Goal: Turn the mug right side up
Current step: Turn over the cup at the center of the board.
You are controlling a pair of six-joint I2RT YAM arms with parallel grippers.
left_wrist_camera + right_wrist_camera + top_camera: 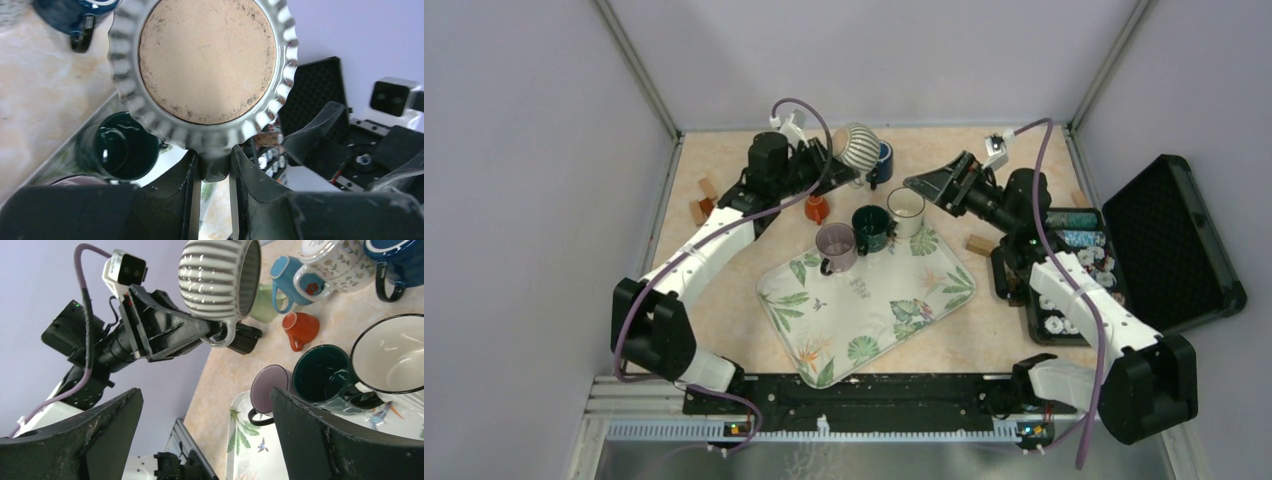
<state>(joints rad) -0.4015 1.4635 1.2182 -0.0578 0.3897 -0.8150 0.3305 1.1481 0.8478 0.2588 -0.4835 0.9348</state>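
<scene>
Ribbed grey-white ceramic mug is pinched by its handle in left gripper, aloft at 12 o'clock of leaf-print tray, mouth sideways; uprighting not yet done. Right gripper spread, empty.

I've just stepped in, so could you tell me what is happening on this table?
The left gripper is shut on the handle of a striped mug, holding it in the air on its side, so it is not yet upright. The right gripper is open and empty near the leafy tray.
</scene>
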